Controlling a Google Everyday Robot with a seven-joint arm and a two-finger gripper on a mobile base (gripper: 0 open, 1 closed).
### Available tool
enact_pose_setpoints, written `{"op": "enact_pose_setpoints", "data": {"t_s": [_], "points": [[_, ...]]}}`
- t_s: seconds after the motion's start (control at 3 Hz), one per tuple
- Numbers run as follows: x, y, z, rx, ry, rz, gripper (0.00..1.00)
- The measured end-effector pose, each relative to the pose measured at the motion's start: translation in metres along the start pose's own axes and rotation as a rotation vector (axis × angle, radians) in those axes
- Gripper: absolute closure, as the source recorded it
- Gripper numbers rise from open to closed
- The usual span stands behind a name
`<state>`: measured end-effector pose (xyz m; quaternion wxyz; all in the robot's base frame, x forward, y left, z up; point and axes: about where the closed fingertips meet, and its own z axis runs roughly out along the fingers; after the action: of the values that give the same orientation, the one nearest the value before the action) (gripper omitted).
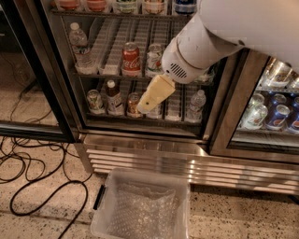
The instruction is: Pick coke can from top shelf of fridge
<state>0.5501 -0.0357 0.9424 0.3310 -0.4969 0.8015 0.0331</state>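
The fridge (145,149) stands open in front of me, with a steel frame and wire racks of drinks. The top shelf (121,14) runs along the upper edge of the view. Only the bottoms of several drinks show on it, two of them reddish (96,4). I cannot tell whether either is the coke can. A red can with white Coca-Cola script (131,58) stands on the rack below. My gripper (149,100), cream-coloured on a white arm, hangs in front of the lower racks, right of that scripted can and well below the top shelf.
A water bottle (79,46) and more cans and bottles stand on the lower racks. A clear plastic bin (140,207) sits on the floor before the slatted base. Black cables (32,163) lie at the left. The glass door (28,70) is open at the left. A second compartment of cans (271,112) is at the right.
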Motion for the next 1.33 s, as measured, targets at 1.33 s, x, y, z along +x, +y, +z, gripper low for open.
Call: {"op": "enact_pose_setpoints", "data": {"t_s": [1.33], "points": [[-0.074,-0.040,0.040,0.141,-0.303,0.289,0.00]]}}
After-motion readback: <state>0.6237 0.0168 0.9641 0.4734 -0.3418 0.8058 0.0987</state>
